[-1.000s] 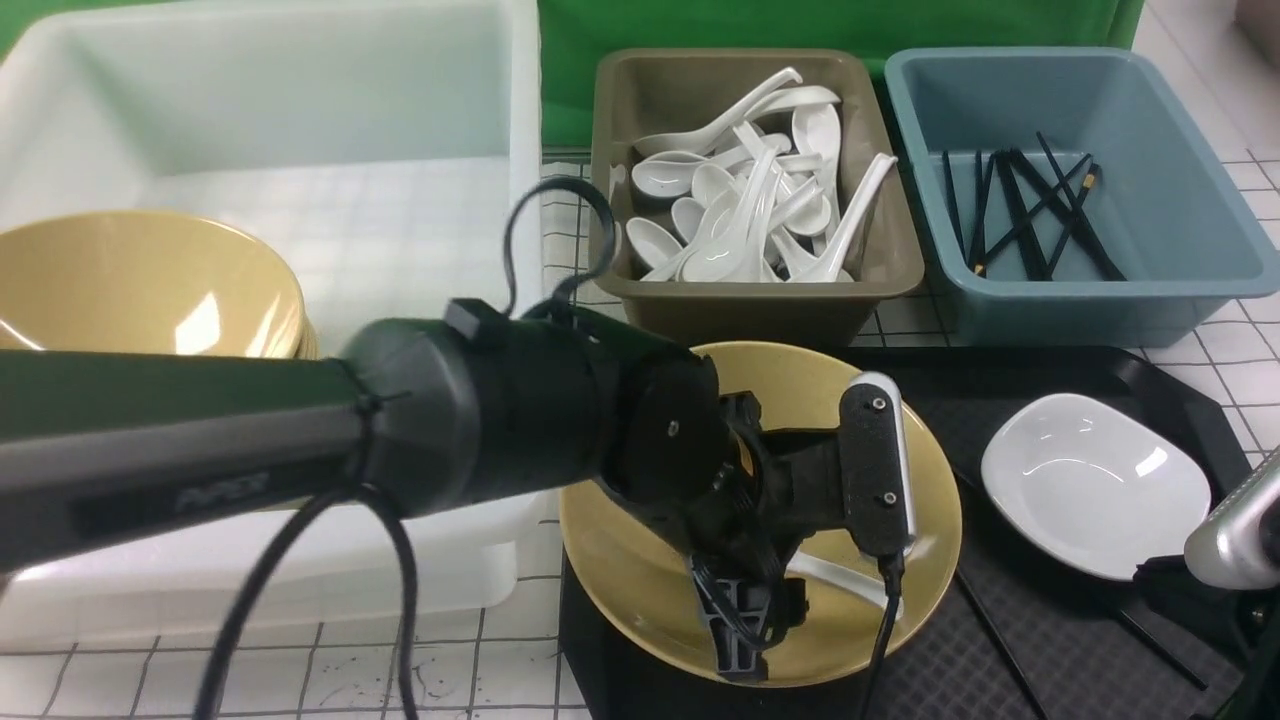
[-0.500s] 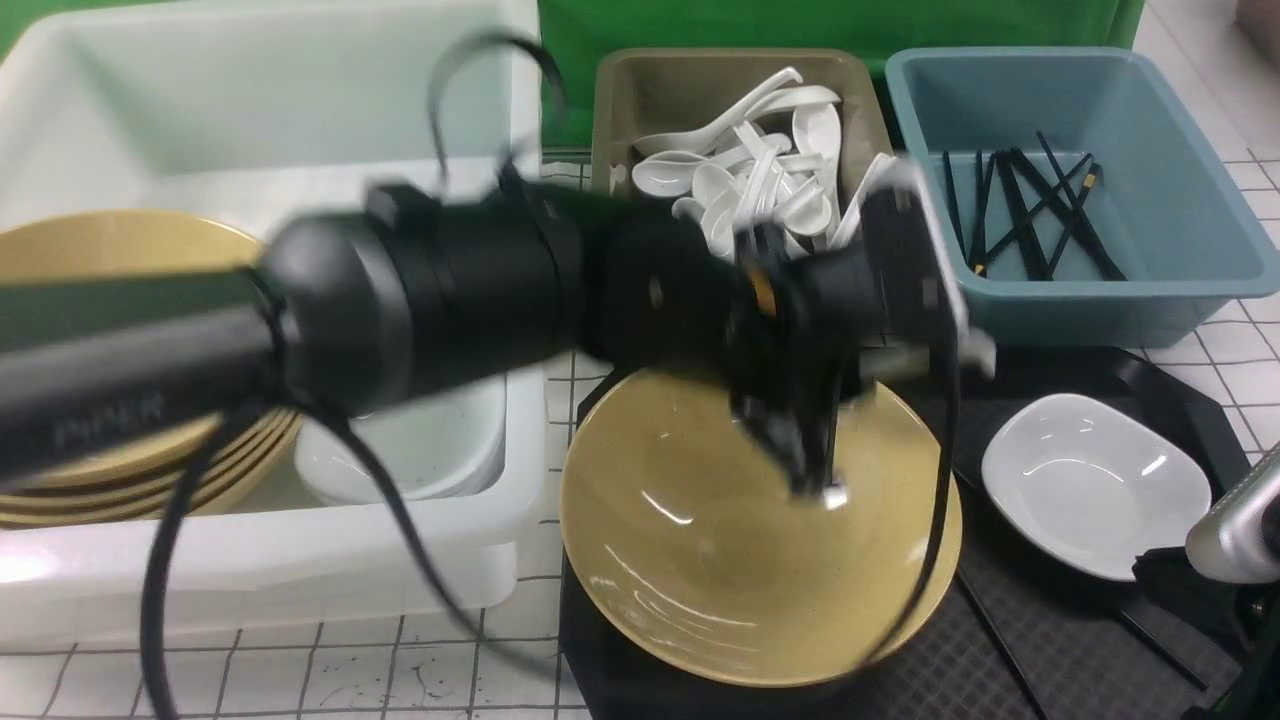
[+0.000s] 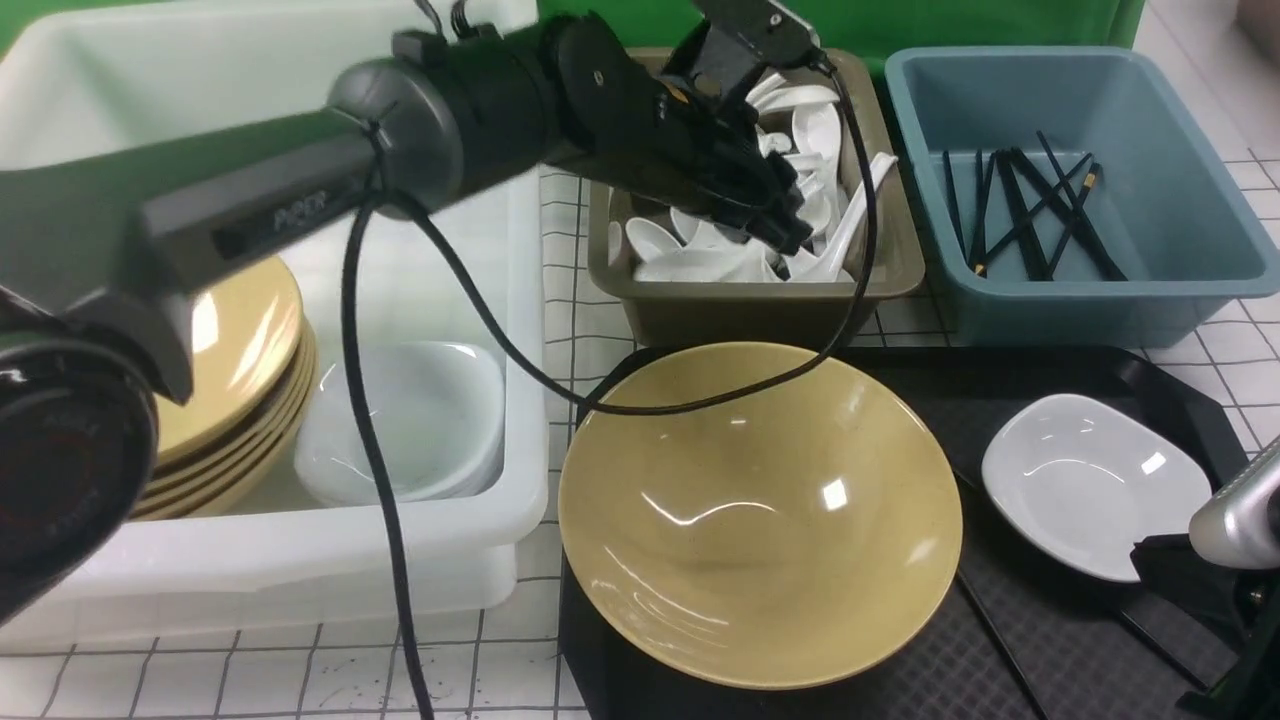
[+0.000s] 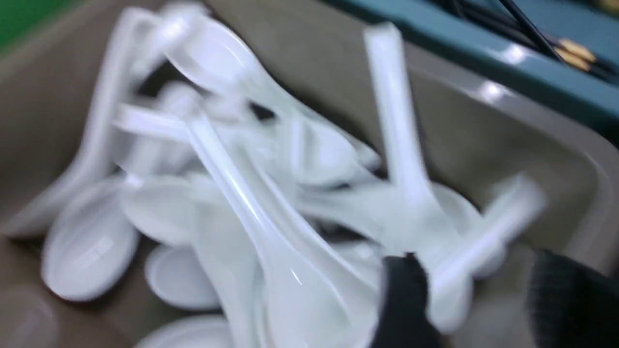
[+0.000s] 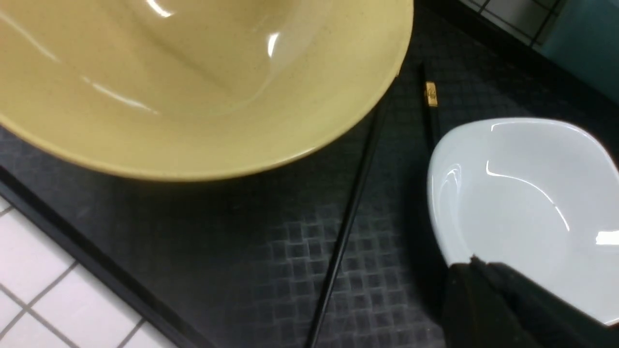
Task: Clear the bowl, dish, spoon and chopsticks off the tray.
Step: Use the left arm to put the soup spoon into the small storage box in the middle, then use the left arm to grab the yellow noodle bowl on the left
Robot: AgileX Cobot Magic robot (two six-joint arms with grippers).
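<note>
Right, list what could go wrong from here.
1. The left arm's cable sags low over the bowl; it may snag the rim when the left gripper leaves the olive bin.
2. The chopsticks lie flat on the tray, squeezed between bowl and dish; a pinch there may slip or knock either.
3. The right gripper sits shut by the dish's rim and could bump it.

Your left arm is stretched out; your right one sits low.
Your dark-grey tubular left arm [image 3: 250, 190] reaches forward and across to the right, wrist bent downward, and its black two-finger left gripper [image 3: 785, 232] has its fingers [image 4: 401, 299] spread apart. Your black right gripper [image 5: 478, 278] points down at the near right, jaws pressed together.
</note>
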